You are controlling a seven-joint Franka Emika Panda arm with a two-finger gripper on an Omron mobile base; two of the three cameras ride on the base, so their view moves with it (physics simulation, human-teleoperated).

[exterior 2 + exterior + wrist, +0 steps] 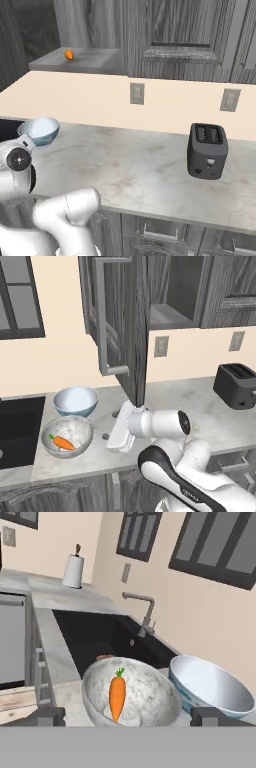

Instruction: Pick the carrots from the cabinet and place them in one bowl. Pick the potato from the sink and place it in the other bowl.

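- My pincer (122,716) is spread wide with nothing between its fingers, hovering just beside the round, mottled grey-white stone-like bowl (67,436).
- One small bright orange tapered carrot (63,443) with a short green top lies inside that mottled bowl, its green end pointing toward the far rim in the hand view.
- A second small orange carrot (69,54) sits on the grey shelf of the tall dark grey wood-grain cabinet (122,316), above and well apart from the mottled bowl; the cabinet door stands open, with its long light grey bar handle (102,321) facing out.
- The smooth, round, pale blue-white bowl (76,400) stands on the marbled light grey counter (175,401) just beside the mottled bowl, on its wall side; nothing lies in it.
- The large black rectangular sink (97,637) lies just beyond the mottled bowl in the hand view, with a slim grey metal faucet (142,612) at its wall edge.
- A small tan-brown lump, the potato (104,657), peeks over the mottled bowl's far rim, down in the sink.
- A black two-slot toaster (207,150) stands on the counter, well apart from the mottled bowl.
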